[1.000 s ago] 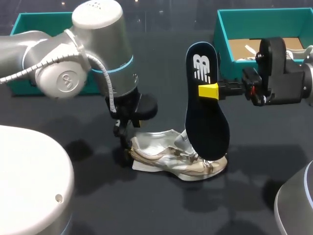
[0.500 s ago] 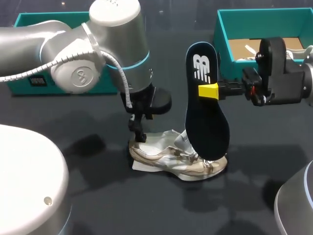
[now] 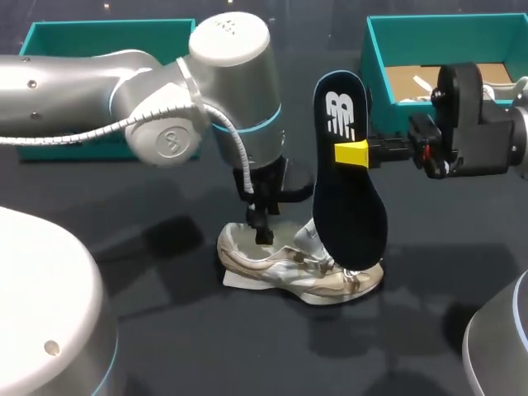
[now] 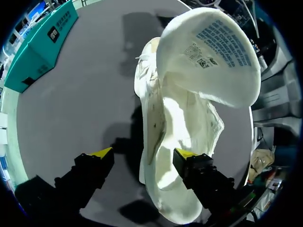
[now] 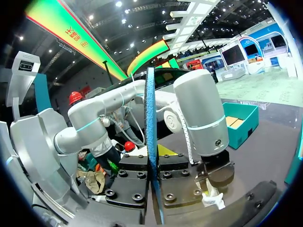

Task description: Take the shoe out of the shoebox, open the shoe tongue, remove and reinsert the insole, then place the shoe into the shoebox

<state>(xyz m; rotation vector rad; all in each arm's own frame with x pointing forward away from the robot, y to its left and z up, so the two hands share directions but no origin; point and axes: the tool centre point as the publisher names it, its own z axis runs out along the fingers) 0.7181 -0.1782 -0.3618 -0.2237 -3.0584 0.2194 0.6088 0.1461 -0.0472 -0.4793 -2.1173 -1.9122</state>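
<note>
Head view: L arm [image 3: 165, 115] comes in from the left, wrist bent straight down, left gripper [image 3: 262, 229] at the heel opening of the shoe [image 3: 289, 266]. R arm [image 3: 487, 140] lies level from the right, and the right gripper [image 3: 353, 153] is clamped on the insole [image 3: 348, 190] about mid-length. Insole stands upright, toe end down, in the air above the shoe's front. Counts: 1 shoe, 1 insole, 2 teal boxes, namely the left teal box [image 3: 49, 37] and the right teal box [image 3: 388, 37] at the table's [image 3: 165, 346] back corners. Shoe sits on its sole, mid-table, outside both boxes. A white logo is on the insole's dark face.

L wrist view: fingers wide apart, 1 yellow tip over the shoe's inside, the other outside over the table, w/ the shoe's side wall between; not gripping. Tongue [image 4: 208, 56] is folded up, its underside carrying a printed label (too small to make out).

R wrist view: insole edge-on, pinched btw the two black finger pads [image 5: 135, 175]; L arm ahead.
</note>
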